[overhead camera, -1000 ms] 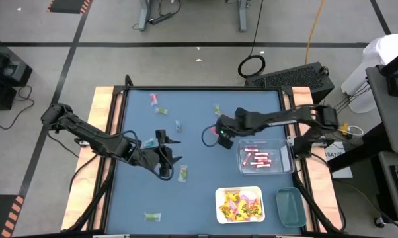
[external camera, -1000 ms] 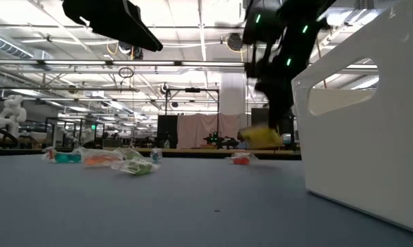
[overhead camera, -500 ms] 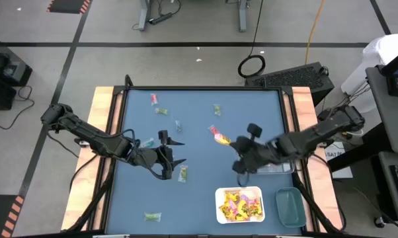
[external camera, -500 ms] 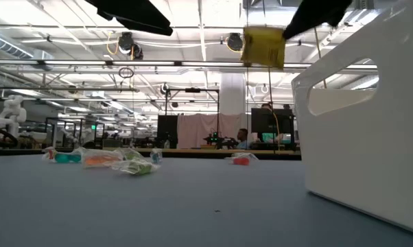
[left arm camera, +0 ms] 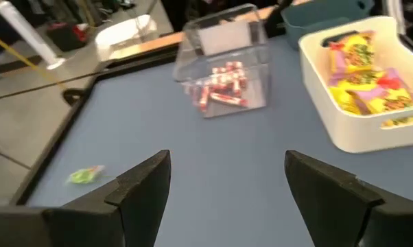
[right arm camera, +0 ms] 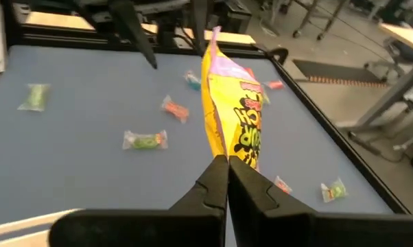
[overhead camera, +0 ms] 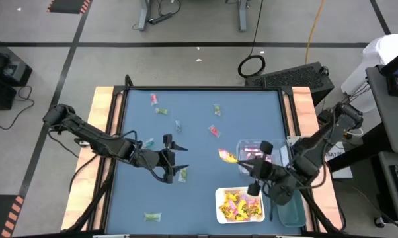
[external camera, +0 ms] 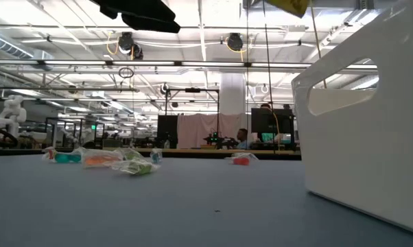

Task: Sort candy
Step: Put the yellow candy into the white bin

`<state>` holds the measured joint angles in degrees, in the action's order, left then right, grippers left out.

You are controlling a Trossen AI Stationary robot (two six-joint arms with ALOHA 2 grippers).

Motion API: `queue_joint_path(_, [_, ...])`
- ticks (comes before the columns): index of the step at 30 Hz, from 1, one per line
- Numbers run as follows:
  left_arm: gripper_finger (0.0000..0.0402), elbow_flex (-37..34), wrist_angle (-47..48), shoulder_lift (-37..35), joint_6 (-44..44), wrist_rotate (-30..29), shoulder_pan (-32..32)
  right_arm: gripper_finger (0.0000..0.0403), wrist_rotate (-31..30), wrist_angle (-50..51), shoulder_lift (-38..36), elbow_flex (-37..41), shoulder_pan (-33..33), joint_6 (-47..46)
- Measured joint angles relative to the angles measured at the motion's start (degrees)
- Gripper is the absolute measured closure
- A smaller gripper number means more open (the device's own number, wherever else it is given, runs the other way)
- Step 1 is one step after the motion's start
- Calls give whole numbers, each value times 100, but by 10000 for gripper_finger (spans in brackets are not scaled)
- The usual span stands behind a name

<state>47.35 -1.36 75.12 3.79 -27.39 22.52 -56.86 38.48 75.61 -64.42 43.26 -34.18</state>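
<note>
Blue table surface (overhead camera: 192, 125) fills your working area, with wooden strips along both sides and a workshop floor beyond it. Your right gripper (right arm camera: 226, 167) is pinched tight on the lower edge of a yellow packet (right arm camera: 232, 116) with pink marks, which stands upright above the fingertips in the right wrist view. From above, that packet (overhead camera: 226, 156) sticks out from the gripper toward the table's middle, just beside the clear tray (overhead camera: 260, 153) that holds the pink-red sticks (left arm camera: 220, 86), and not far from the white tray (overhead camera: 219, 198) piled with more yellow packets (overhead camera: 238, 205). A green-tinted tray (overhead camera: 289, 206) sits beside the white one, partly under your right arm.

Your left gripper (overhead camera: 174, 158) hangs over the left half of the table with its fingers (left arm camera: 141, 180) spread wide and nothing between them. A green wrapped piece (overhead camera: 183, 174) lies on the table just beside its fingertips, apart from them.

Other sweets are loose across the blue surface: a pink-red piece (overhead camera: 154, 98) and a green piece (overhead camera: 162, 111) toward the far left, a teal piece (overhead camera: 178, 124) near them, a green piece (overhead camera: 217, 109) and a pink-red piece (overhead camera: 214, 131) near the middle, a teal piece (overhead camera: 148, 143) by your left arm, and a green piece (overhead camera: 151, 215) at the near edge.
</note>
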Motion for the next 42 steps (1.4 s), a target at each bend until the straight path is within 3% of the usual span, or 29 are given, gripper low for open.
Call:
queue_joint_path(12, [112, 0, -218, 69, -42, 24, 86, 402, -168, 176, 0, 0, 590, 700])
queue_joint_path(21, [112, 0, -423, 69, -202, 23, 334, 402, -205, 390, 24, 0, 748, 2563])
queue_joint_path(29, [112, 0, -605, 69, -205, 19, 501, 402, -825, 574, 24, 0, 748, 3718])
queue_joint_path(42, [112, 0, -591, 69, -200, 15, 553, 403, -1093, 1071, 24, 2, 748, 3950])
